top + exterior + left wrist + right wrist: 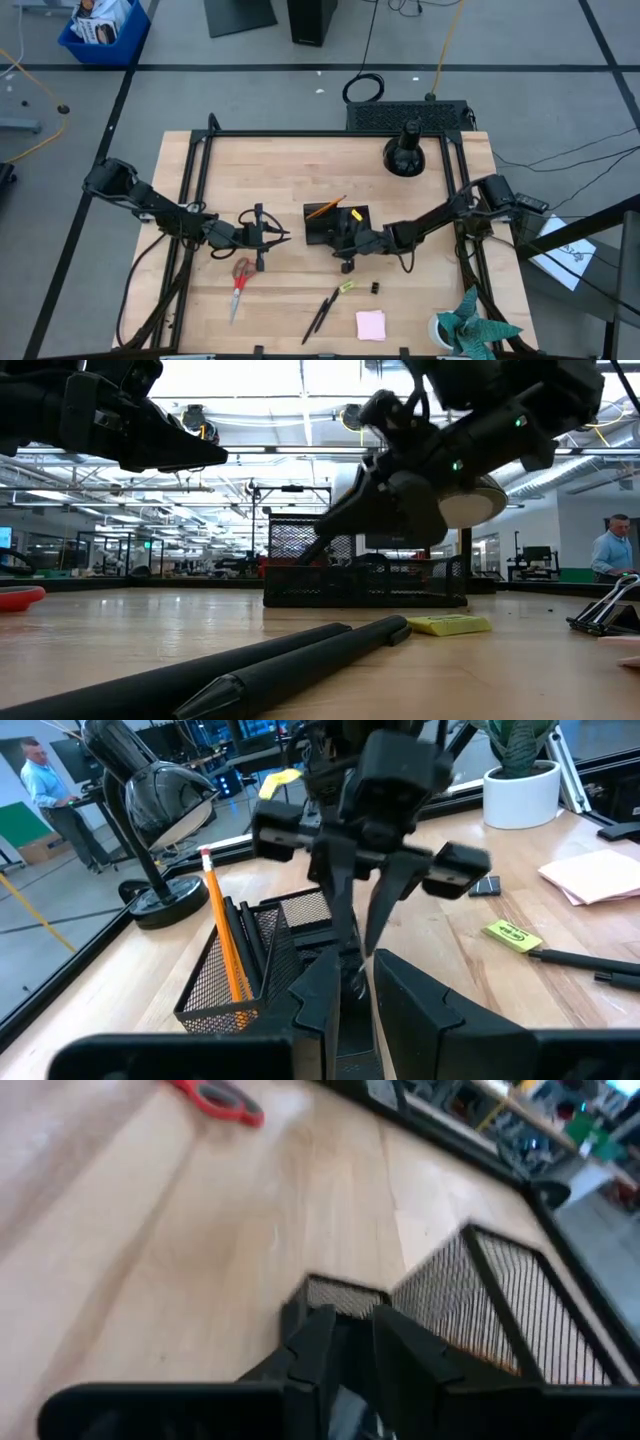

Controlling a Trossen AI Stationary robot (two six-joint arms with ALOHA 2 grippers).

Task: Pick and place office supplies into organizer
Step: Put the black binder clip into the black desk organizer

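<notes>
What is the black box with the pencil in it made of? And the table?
The organizer looks like thin black metal mesh: you can see through its tiny holes to the orange pencil inside. The table looks like pale wood, since its top shows plank lines and grain.

A light wooden table (270, 165) fills the frame's centre. On it lie a black mesh organizer (335, 224) mid-frame, red-handled scissors (240, 280) lower left, black pens (322, 313), a small yellow item (346, 287), a binder clip (375, 288), a pink sticky-note pad (371, 324) and a white cup (440, 331) lower right, and a round black domed object (404, 152) upper right.
</notes>
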